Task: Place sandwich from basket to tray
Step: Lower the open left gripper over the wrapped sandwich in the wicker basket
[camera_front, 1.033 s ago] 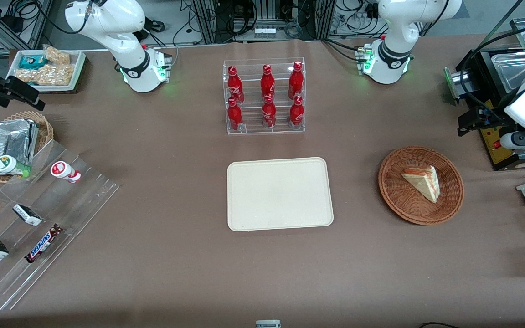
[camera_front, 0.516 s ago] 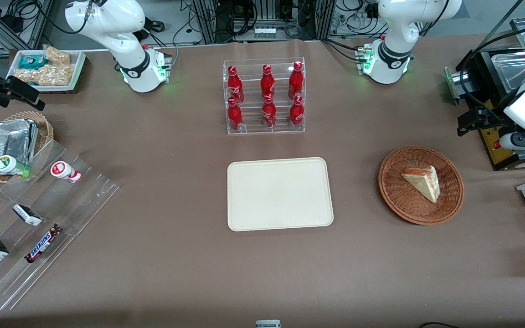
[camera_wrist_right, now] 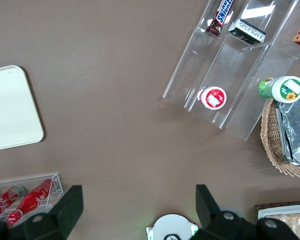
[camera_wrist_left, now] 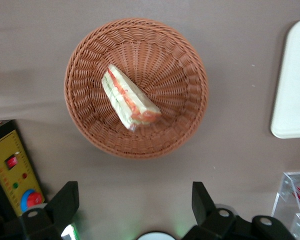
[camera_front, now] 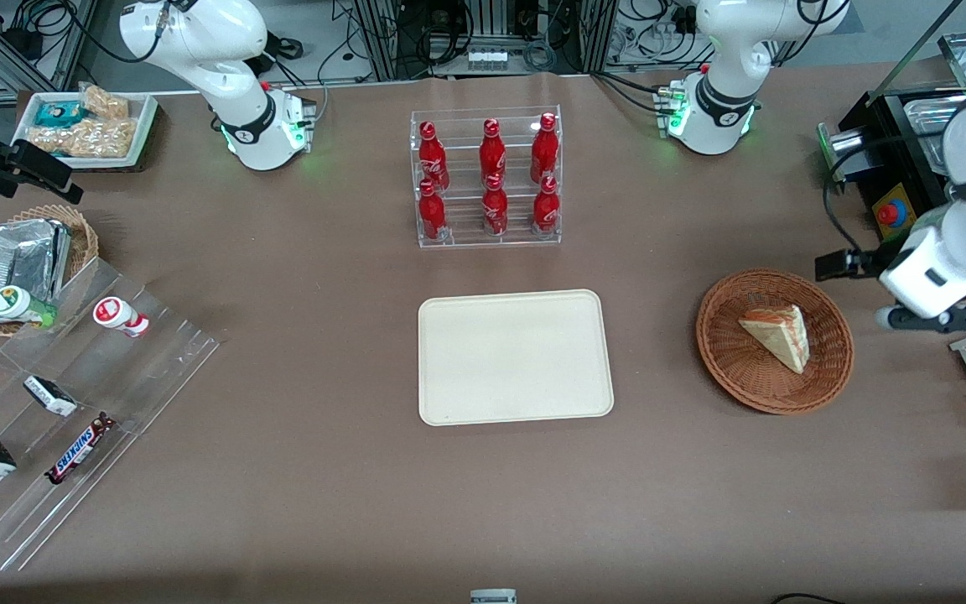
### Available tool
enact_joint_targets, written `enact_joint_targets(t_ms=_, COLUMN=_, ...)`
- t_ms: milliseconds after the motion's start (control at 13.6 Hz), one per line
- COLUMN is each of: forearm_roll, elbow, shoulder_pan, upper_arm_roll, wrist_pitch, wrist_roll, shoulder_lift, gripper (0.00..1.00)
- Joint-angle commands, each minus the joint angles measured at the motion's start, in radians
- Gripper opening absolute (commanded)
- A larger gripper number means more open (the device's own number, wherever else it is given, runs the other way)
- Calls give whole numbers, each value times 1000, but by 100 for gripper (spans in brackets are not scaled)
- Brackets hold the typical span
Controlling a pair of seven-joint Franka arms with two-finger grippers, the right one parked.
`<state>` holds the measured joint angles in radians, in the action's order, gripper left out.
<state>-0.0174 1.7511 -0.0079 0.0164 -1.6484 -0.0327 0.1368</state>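
Hovering open, pincer (camera_wrist_left: pixel 135 202) overlooks sandwich (camera_wrist_left: pixel 129 97) in basket (camera_wrist_left: pixel 85 60).

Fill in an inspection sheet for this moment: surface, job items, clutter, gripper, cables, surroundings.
Surface: brown table, flat covering.
Job's things: sandwich lies in the basket; tray bare, toward the table's middle.
Clutter: bottle rack farther from the front camera than the tray; clear stepped stand with snack bars, foil-packet basket and white snack tray toward the parked arm's end.
Gripper: gripper open, above the table beside the basket, holding nothing.
Cables: black cable by the working arm.
Surroundings: black control box with a red button.
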Motion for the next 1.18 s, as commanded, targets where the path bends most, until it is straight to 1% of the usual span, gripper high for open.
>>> enact_joint_targets(t_ms=0, forearm_roll=-15, elbow=160, shoulder_pan=23, upper_arm_roll=-1, wrist_pitch=-161, wrist_roll=11, shoulder_lift=-22, gripper=100)
enact_joint_targets(t_ms=221, forearm_roll=-15, elbow=302, shoulder_pan=39, upper_arm_roll=0, wrist_pitch=-370, wrist_roll=30, shoulder_lift=-13, gripper=100)
enact_joint_targets(t_ms=295, forearm_roll=-15, elbow=350, shoulder_pan=45, upper_arm_roll=0, wrist_pitch=-436, wrist_roll=66, shoulder_lift=-13, gripper=100)
enact_joint_targets(t_ms=443, forearm_roll=-12, elbow=424, shoulder_pan=48, upper_arm_roll=0, wrist_pitch=-520, wrist_roll=224, shoulder_lift=-17, gripper=100)
enact_joint_targets(t_ms=664, forearm_roll=-1, elbow=432, shoulder_pan=46, upper_arm_roll=-1, wrist_pitch=-580, wrist_roll=636, shoulder_lift=9, gripper=100)
enact_joint_targets(t_ms=811, forearm_roll=-1, elbow=432, shoulder_pan=46, upper_arm_roll=-1, wrist_pitch=-645, wrist_roll=869, shoulder_lift=35, gripper=100)
enact_joint_targets(t_ms=885, forearm_roll=1, elbow=432, shoulder_pan=46, upper_arm_roll=-1, wrist_pitch=-671, wrist_roll=929, shoulder_lift=49, gripper=100)
enact_joint_targets(t_ms=1033, forearm_roll=13, elbow=435, shoulder_pan=48, upper_arm_roll=-1, wrist_pitch=-700, wrist_roll=990, shoulder_lift=72, gripper=100)
enact_joint_targets(t_ms=1107, forearm_roll=37, elbow=436, shoulder_pan=48, upper_arm_roll=-1, wrist_pitch=-708, wrist_roll=1005, shoulder_lift=87, gripper=100)
